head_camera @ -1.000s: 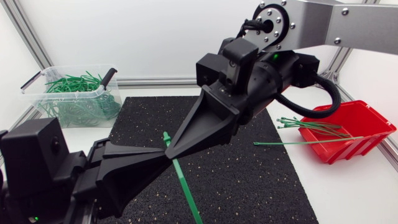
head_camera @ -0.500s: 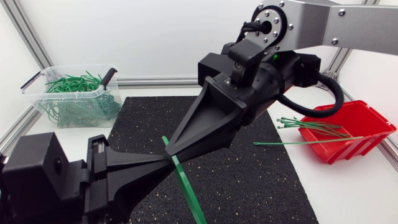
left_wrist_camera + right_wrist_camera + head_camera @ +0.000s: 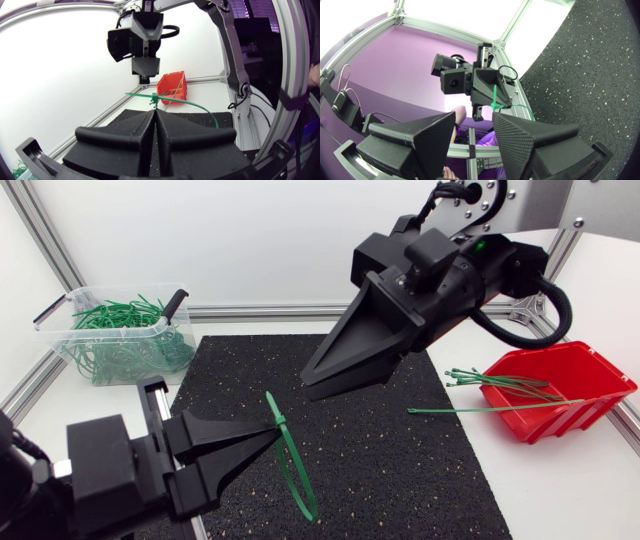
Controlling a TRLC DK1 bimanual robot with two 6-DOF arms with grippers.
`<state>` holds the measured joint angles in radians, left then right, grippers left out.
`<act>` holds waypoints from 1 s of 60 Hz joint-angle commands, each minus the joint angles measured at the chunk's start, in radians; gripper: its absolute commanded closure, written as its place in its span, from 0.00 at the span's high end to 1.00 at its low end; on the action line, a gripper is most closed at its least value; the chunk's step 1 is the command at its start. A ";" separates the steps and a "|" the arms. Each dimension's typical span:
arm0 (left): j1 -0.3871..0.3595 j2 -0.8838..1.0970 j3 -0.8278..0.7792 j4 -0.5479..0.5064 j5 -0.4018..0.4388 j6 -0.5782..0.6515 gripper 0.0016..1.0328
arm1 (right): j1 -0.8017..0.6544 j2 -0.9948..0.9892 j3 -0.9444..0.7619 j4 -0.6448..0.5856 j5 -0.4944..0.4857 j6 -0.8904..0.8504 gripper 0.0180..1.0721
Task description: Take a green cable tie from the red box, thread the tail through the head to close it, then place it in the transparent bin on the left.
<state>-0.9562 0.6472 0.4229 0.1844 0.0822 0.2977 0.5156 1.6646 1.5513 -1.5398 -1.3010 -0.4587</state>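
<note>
Pinched in left gripper (image 3: 268,442): looped green cable tie (image 3: 291,472), stretched toward mat's (image 3: 400,450) near edge; right gripper (image 3: 318,387) parted, empty.

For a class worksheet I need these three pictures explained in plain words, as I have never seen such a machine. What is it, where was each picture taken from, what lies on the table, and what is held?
It is a robot with two arms at a table; each arm ends in a black two-fingered hand. One picture looks down from above. The other two come from cameras on the arms' wrists. On the table lie a black mat, a red box holding spare ties at the right, and a transparent bin holding more ties at the left. The left hand is shut on one green cable tie, which is bent into a curve above the mat. The right hand hangs open beyond it, holding nothing.
</note>
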 commanded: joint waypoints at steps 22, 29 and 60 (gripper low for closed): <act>-0.039 0.058 -0.003 0.084 -0.073 0.302 0.04 | 0.055 0.073 0.029 0.112 0.112 -0.064 0.54; -0.042 0.058 -0.015 0.104 -0.081 0.345 0.04 | 0.067 0.083 0.046 0.116 0.124 -0.074 0.53; -0.047 0.071 -0.050 0.162 -0.091 0.383 0.04 | 0.066 0.101 0.085 0.113 0.126 -0.094 0.05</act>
<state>-0.9947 0.7090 0.3962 0.3195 -0.0078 0.6559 0.5755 1.7454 1.6161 -1.4166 -1.1809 -0.5289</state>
